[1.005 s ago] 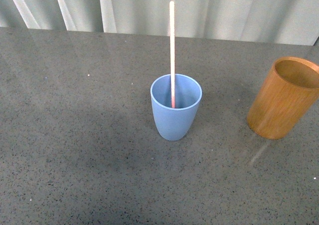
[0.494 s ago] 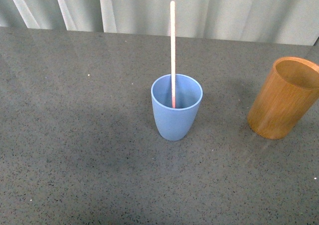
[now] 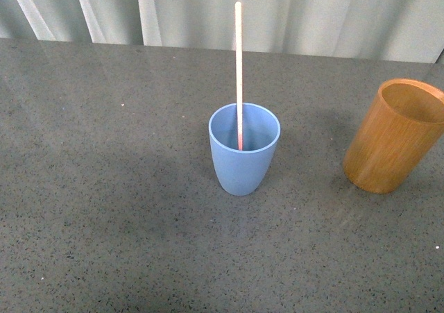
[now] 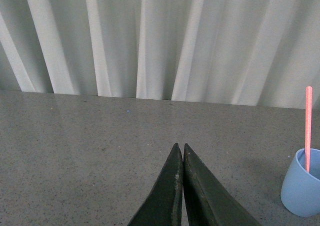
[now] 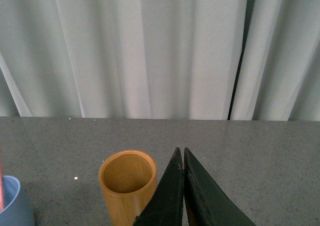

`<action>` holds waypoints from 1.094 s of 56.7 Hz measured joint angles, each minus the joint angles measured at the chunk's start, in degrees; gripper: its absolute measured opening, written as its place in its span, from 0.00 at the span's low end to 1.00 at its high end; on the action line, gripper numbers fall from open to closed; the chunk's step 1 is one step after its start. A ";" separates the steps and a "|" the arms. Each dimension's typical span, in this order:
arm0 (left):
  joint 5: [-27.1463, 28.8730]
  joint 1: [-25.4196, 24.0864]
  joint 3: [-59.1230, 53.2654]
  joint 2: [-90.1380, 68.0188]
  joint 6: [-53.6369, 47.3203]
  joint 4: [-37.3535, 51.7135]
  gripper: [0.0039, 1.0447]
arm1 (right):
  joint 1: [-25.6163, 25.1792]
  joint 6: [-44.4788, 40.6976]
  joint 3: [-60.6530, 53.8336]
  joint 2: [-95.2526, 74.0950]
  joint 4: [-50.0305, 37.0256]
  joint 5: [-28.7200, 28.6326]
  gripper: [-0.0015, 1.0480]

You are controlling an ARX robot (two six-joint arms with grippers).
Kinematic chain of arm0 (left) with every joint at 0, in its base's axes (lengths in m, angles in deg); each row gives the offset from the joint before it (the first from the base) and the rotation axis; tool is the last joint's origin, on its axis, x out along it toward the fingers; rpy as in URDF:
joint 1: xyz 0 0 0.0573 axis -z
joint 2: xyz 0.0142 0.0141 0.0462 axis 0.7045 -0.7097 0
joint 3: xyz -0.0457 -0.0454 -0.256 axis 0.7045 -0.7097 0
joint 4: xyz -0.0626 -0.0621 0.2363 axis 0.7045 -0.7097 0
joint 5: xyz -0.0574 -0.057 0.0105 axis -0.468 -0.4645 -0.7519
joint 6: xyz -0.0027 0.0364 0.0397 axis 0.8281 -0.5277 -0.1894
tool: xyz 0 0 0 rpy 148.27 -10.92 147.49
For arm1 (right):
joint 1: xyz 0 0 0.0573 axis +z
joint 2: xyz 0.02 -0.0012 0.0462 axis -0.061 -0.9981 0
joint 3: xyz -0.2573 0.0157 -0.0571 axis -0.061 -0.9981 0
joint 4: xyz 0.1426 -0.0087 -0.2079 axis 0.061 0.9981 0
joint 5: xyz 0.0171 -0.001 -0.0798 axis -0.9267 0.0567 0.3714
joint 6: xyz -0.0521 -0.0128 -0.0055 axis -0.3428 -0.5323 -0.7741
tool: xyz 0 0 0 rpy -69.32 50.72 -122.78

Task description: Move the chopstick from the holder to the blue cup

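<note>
The chopstick (image 3: 239, 63) stands nearly upright inside the blue cup (image 3: 243, 164) at the table's middle, its top well above the rim. The wooden holder (image 3: 392, 143) stands to the right with nothing showing inside it. Neither arm shows in the front view. In the left wrist view my left gripper (image 4: 180, 147) is shut with nothing in it, with the blue cup (image 4: 300, 188) and the chopstick (image 4: 308, 126) off to one side. In the right wrist view my right gripper (image 5: 180, 150) is shut and empty, just beside the holder (image 5: 127, 186); the blue cup's rim (image 5: 12, 206) shows at the frame's edge.
The grey speckled table (image 3: 104, 188) runs back to a pale pleated curtain (image 3: 312, 14) along its far edge. The holder stands at the right edge in the front view.
</note>
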 joint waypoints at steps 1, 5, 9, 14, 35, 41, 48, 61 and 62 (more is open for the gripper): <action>0.00 0.00 0.00 0.00 0.02 0.00 0.03 | 0.00 0.00 0.00 1.07 1.03 0.00 0.01; 0.02 0.00 0.00 0.00 0.02 0.00 0.03 | 0.00 0.00 -0.02 4.22 3.85 -0.02 0.01; 0.02 0.00 0.00 0.00 0.00 0.00 0.03 | 0.00 0.00 -0.02 6.93 6.54 -0.04 0.01; 0.02 0.00 0.00 0.00 0.02 0.00 0.03 | 0.00 0.00 -0.04 9.49 8.92 -0.02 0.01; 0.02 0.00 0.00 0.00 0.02 0.00 0.03 | 0.00 0.00 -0.04 18.43 17.70 -0.04 0.01; 0.02 0.00 0.00 0.00 0.00 0.00 0.03 | 0.00 0.00 -0.04 19.89 19.17 -0.04 0.01; 0.02 0.00 0.00 0.00 0.00 0.00 0.03 | 0.00 0.00 -0.04 21.33 20.59 -0.02 0.01; 0.02 0.00 0.00 -0.02 0.00 0.00 0.03 | 0.00 0.02 -0.04 31.43 30.93 -0.04 0.01; 0.02 0.00 0.00 0.00 0.02 0.00 0.03 | 0.00 0.00 -0.04 31.52 30.97 -0.04 0.01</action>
